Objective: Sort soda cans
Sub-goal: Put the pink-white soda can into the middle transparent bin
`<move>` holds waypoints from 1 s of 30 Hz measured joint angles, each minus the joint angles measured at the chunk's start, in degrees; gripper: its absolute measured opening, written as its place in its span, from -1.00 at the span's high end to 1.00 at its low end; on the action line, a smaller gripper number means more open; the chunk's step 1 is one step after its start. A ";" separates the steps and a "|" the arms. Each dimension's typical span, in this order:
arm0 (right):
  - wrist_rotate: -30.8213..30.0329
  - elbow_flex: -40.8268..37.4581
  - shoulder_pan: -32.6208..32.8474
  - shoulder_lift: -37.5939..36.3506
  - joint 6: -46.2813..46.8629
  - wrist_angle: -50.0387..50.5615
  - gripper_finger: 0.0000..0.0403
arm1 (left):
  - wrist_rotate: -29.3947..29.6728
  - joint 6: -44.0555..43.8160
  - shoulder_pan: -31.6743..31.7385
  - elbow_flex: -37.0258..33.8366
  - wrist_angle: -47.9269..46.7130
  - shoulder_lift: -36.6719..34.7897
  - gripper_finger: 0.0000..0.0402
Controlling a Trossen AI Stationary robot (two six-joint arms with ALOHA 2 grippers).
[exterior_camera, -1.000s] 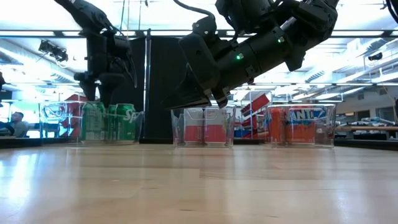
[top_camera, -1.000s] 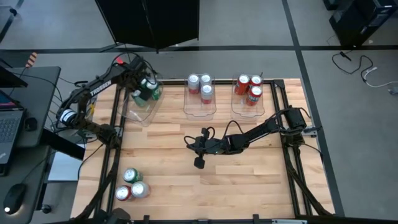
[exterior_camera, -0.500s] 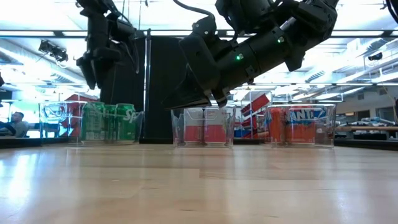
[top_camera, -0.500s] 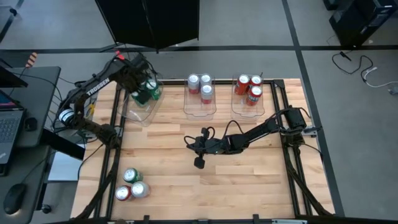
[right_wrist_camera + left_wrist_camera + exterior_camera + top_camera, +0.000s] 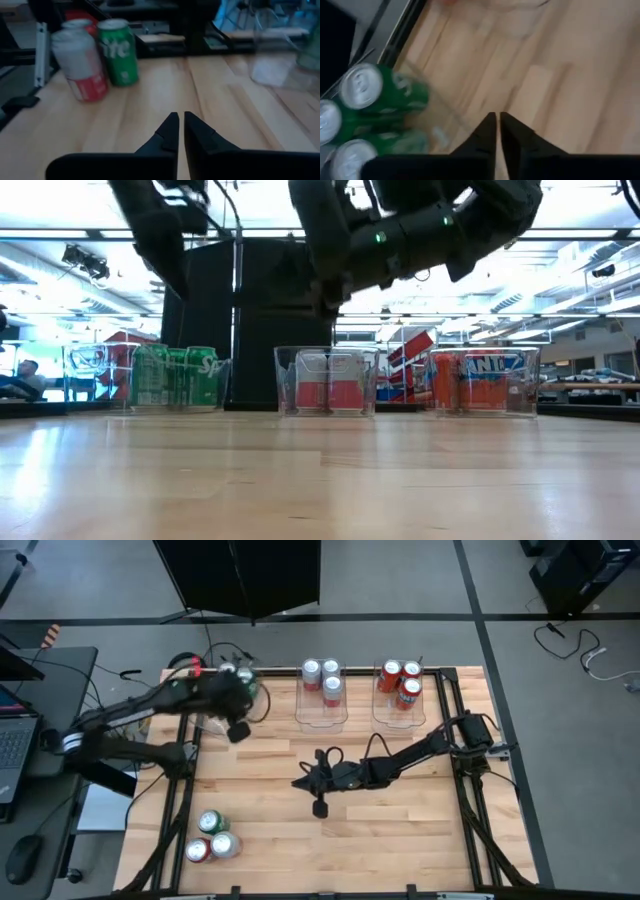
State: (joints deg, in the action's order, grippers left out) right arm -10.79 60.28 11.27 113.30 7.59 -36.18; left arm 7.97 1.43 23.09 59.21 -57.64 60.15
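Observation:
Green soda cans [image 5: 243, 683] stand in the clear left bin [image 5: 222, 725] at the far edge. Silver-white cans [image 5: 325, 680] fill the middle bin, red cans [image 5: 400, 683] the right one. Three loose cans [image 5: 212, 837], one green, one red and one silver-white, stand near the table's near left corner; the right wrist view also shows the green can [image 5: 118, 50] and the silver-white can [image 5: 80, 62]. My left gripper [image 5: 240, 730] hangs shut above the left bin's near end, nothing in it. My right gripper [image 5: 300, 782] is shut over the table's middle, pointing left at the loose cans.
The three clear bins [image 5: 327, 383] stand in a row along the far edge. Dark frame rails [image 5: 185, 800] run down both sides of the wooden table. Bare wood lies between my right gripper and the loose cans.
My left gripper has risen out of the left bin, leaving the green cans standing there, and swung toward the table's near edge and right. My right gripper has lifted a little and tipped nearer to level.

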 joint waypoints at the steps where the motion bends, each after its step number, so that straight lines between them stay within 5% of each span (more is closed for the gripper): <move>1: 0.02 0.60 0.34 0.00 -0.52 0.02 0.91 | -0.37 -1.14 -1.57 -1.63 1.56 -2.34 0.93; 15: 2.99 8.61 4.65 0.00 -3.28 1.34 0.62 | -2.70 -8.04 -22.32 -22.85 21.45 -28.95 0.97; 30: 2.29 12.96 6.71 0.00 -3.30 3.43 0.51 | -0.12 -7.60 -31.82 -27.79 31.12 -29.81 0.98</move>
State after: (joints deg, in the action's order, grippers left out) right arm -8.49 73.24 17.98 113.30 4.29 -32.75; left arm 7.86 -6.17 -8.72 31.42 -26.52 30.35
